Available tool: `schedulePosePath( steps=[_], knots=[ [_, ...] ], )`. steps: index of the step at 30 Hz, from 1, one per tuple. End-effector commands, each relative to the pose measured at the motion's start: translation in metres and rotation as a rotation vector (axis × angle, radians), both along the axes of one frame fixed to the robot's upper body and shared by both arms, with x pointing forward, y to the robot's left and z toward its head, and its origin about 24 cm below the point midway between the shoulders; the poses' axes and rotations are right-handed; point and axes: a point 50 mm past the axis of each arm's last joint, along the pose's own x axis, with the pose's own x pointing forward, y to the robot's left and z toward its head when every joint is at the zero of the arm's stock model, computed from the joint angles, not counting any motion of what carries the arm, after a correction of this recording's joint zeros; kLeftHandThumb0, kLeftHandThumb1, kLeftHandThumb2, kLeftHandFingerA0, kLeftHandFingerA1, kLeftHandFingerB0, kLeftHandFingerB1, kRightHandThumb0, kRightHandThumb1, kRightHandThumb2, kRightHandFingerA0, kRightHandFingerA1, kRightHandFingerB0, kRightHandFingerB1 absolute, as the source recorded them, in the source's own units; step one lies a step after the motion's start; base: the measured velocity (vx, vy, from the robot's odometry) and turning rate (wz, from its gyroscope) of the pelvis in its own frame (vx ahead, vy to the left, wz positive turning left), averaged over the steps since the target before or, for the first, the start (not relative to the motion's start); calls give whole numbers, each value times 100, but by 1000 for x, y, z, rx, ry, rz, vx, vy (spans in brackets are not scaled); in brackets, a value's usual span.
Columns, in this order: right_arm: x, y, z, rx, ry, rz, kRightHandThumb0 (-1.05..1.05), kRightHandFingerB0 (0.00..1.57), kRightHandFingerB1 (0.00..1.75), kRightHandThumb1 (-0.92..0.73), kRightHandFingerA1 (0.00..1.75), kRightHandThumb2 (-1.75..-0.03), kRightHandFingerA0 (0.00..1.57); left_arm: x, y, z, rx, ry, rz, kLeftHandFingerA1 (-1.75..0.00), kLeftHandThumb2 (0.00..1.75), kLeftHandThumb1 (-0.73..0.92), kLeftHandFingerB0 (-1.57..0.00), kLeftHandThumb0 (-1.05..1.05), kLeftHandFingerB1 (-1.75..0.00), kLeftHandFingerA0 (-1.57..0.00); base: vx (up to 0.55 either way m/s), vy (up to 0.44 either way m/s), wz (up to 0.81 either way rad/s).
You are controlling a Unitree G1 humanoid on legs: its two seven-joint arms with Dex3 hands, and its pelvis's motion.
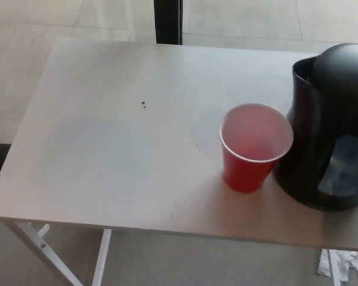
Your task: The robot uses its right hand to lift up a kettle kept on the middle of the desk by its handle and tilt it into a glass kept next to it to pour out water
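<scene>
Head view: black kettle (331, 128) upright on the white desk (107, 149), just right of the red cup (255, 146), base apparently on the desktop, spout turned toward the cup's far side. Cup upright, rim open, close against the kettle's side; contact hard to tell. Small dark specks (144, 103) well left of the cup. Neither robot hand in frame, so grip state impossible to tell.

Prob. office/lab: plain white desk (107, 137)
</scene>
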Motion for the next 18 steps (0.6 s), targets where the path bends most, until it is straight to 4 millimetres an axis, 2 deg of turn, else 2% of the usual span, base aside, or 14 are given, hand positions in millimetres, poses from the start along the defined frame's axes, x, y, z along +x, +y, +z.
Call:
schedulePosePath(
  steps=[1,3,6,7,8,9,10,11,12,13,14,15,16,18],
  knots=[
    [-3,-6,-6,26,16,-61,-20,68,149,-52,175,-100,100,-1,2,2,3,-15,23,-60,87,91,-33,-93,-57,-44,0,0,0],
    [-5,-8,-9,14,50,-53,-16,67,151,-55,175,-99,100,-1,2,2,12,-6,14,-60,88,91,-33,-94,-57,-45,0,0,0],
    [-6,-11,-11,31,66,-34,-13,74,156,-49,175,-115,94,-1,2,2,8,-13,18,-60,84,92,-33,-90,-57,-44,0,0,0],
    [-6,-11,-11,19,71,-7,-13,82,135,-48,175,-116,92,-2,2,2,9,-12,16,-60,84,92,-33,-92,-57,-44,0,0,0],
    [-7,-12,-11,17,69,5,-12,85,103,-52,172,-110,91,-2,2,2,10,-10,14,-60,85,92,-33,-93,-57,-44,0,0,0],
    [-7,-12,-11,22,63,16,-12,85,103,-52,172,-110,91,-2,2,2,9,-13,15,-60,85,92,-33,-93,-57,-44,0,0,0],
    [-8,-12,-10,12,80,42,-26,54,47,-70,149,-63,79,-2,2,2,10,-11,16,-60,85,92,-33,-91,-57,-44,0,0,0],
    [-8,-12,-10,11,83,46,-26,54,47,-70,149,-63,79,-2,2,2,10,-10,16,-60,85,92,-33,-91,-57,-44,0,0,0],
    [-10,-12,-9,-46,99,128,-27,15,51,-48,76,-96,60,-2,2,2,2,-12,25,-60,84,92,-33,-90,-57,-45,0,0,0],
    [-11,-12,-9,-31,94,192,-41,15,28,-68,51,-61,39,-2,2,2,4,-11,24,-60,87,91,-34,-93,-57,-45,0,0,0],
    [-12,-12,-8,-22,91,217,-41,15,28,-68,51,-61,39,-2,2,2,6,-10,23,-60,87,91,-34,-93,-57,-45,0,0,0],
    [-12,-13,-8,-27,118,242,-46,9,20,-65,39,-62,23,-2,2,1,11,-3,22,-59,85,92,-33,-90,-54,-47,0,0,0],
    [-13,-13,-8,-7,121,308,-73,0,2,-47,5,-78,0,-2,2,1,12,-3,20,-59,84,92,-34,-91,-56,-45,0,0,0],
    [-14,-15,-8,-47,148,364,-80,0,0,-53,0,-81,0,-2,2,1,9,-7,22,-63,88,92,-31,-94,-55,-51,0,0,0]
  ],
)
